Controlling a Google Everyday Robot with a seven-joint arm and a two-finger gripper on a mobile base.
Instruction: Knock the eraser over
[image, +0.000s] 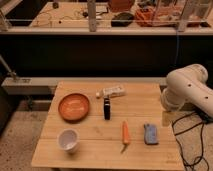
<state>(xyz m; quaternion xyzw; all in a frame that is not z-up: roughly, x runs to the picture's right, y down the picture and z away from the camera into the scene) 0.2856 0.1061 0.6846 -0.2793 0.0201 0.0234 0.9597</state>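
Note:
The eraser (107, 108) is a small, narrow black block near the middle of the wooden table (90, 155). It sits just right of the orange bowl and just in front of the white tube. I cannot tell whether it stands upright or lies flat. My white arm (187, 90) is bent at the table's right edge, well to the right of the eraser. The gripper is in view, pointing down.
An orange bowl (74, 106) sits at the left and a white cup (68, 140) at the front left. A white capped tube (113, 92) lies behind the eraser. A carrot (125, 133) and a blue-grey pad (150, 133) lie at the front right. Cables (192, 145) run on the floor to the right.

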